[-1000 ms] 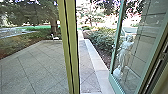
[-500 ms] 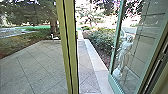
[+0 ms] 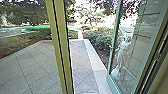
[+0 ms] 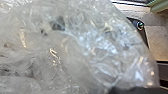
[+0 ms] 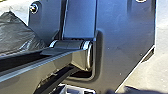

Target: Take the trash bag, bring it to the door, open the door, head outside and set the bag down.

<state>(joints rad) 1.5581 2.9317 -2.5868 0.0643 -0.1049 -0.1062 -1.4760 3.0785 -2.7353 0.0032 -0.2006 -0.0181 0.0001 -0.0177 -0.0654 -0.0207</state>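
Plastic of the trash bag (image 4: 95,47), crumpled, see-through and glinting, is right up close to the left end effector. How far that end effector is open, or whether it has hold of the bag, I cannot tell; the same goes for the right end effector. Near the right one is dark crumpled plastic (image 5: 17,35), whether of the same bag I cannot tell. Ahead of both, past a yellow-green post (image 3: 60,47), is paving (image 3: 32,67). Ahead and to their right, a green-framed glass door (image 3: 113,86) stands open, a pale statue (image 3: 121,55) showing in its glass.
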